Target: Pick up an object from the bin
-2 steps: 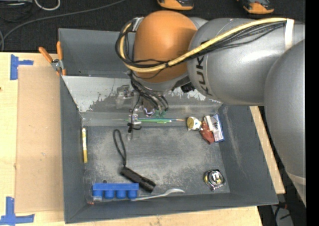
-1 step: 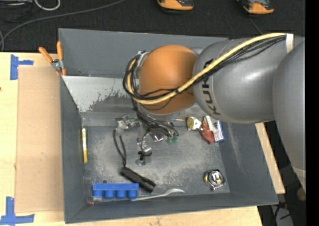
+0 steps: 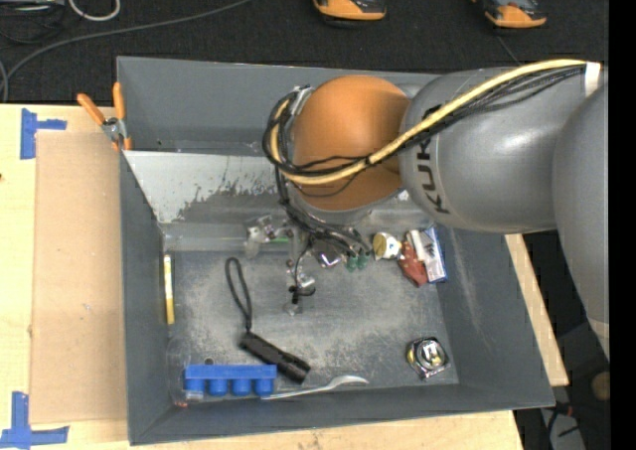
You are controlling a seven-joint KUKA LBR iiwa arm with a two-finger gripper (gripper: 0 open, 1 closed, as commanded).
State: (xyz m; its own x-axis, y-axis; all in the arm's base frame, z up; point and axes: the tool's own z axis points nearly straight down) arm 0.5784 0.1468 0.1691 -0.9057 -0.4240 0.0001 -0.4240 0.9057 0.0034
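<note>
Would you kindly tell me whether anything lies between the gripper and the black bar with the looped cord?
Nothing visible does. The gripper hangs over the middle of the grey metal bin, and only bare floor separates it from the black bar with looped cord to its lower left.

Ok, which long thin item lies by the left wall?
The yellow stick; the black bar with its cord lies mid-floor, closer to the gripper.

A yellow pencil (image 3: 168,289) is being carried by the grey bin (image 3: 378,324) at left, a blue studded block (image 3: 231,379) and black bar (image 3: 275,356) along the near side, perhaps a tape measure (image 3: 427,357) near right, a red-and-blue packet (image 3: 425,257) at right.
</note>
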